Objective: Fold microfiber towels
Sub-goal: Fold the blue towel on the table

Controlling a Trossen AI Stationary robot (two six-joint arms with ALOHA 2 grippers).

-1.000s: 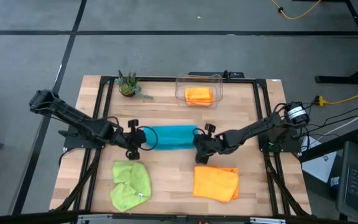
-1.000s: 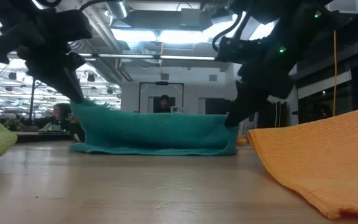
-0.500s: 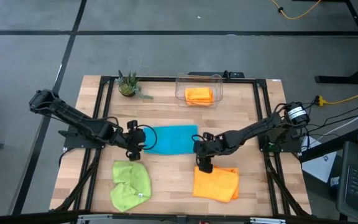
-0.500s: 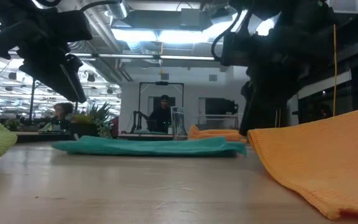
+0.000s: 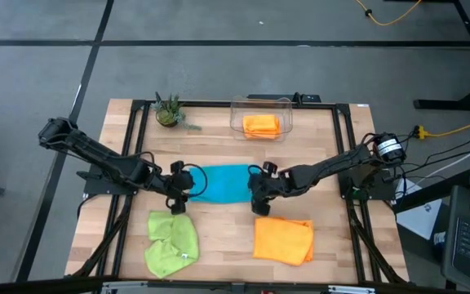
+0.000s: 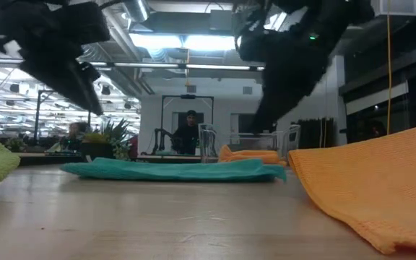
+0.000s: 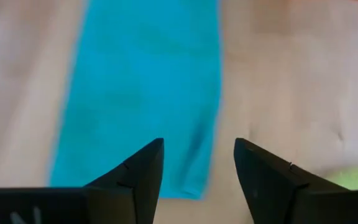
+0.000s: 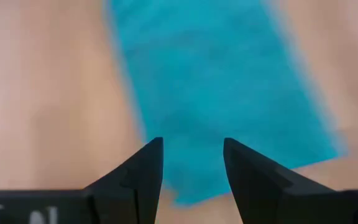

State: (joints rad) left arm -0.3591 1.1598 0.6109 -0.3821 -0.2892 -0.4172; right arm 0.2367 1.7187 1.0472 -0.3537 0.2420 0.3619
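teal towel [image 5: 223, 183] folded flat mid-counter [image 5: 219, 220] | left gripper [image 5: 178, 189] fingers apart, empty, at its left end | right gripper [image 5: 256, 190] likewise at right end | high and low views: orange towel [image 5: 261, 124] inside clear bin [image 5: 286, 114] | low view: both grippers clear of cloth

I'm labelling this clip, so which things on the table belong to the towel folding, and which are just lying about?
Belonging to the job:
- flat teal blue microfiber towel
- crumpled lime green microfiber towel
- loose orange microfiber towel
- folded orange microfiber towel in the bin
- left gripper, open
- right gripper, open

Just lying about:
- small green potted plant
- clear plastic bin
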